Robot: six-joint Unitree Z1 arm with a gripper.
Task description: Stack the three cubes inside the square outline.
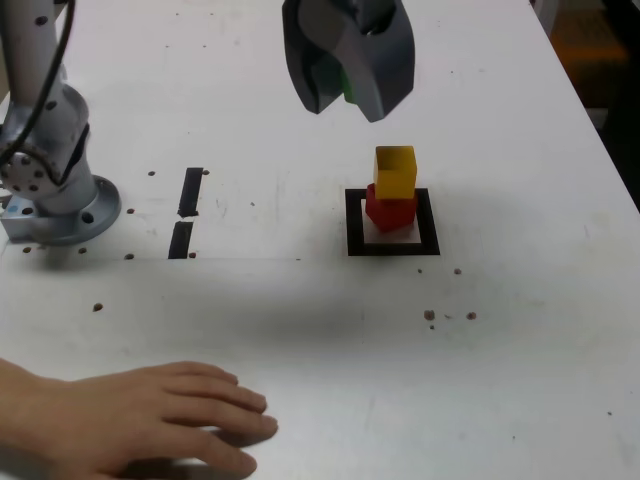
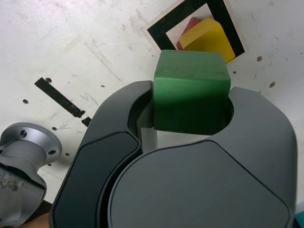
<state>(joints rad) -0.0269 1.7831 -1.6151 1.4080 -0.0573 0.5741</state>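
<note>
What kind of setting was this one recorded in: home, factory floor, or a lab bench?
Most likely a lab test bench. A scuffed white table carries a black tape square outline and two short tape strips, the arm's base sits on the tabletop, and a person's hand rests nearby.

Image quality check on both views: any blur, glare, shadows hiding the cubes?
Exterior view: even light, sharp; the hand casts a soft, diffuse shadow on the table, and only a sliver of the green cube shows between its halves. Yellow cube on red cube is clear. Wrist view: green cube is sharp but shaded underneath; no glare, slight wide-angle bend.
</note>
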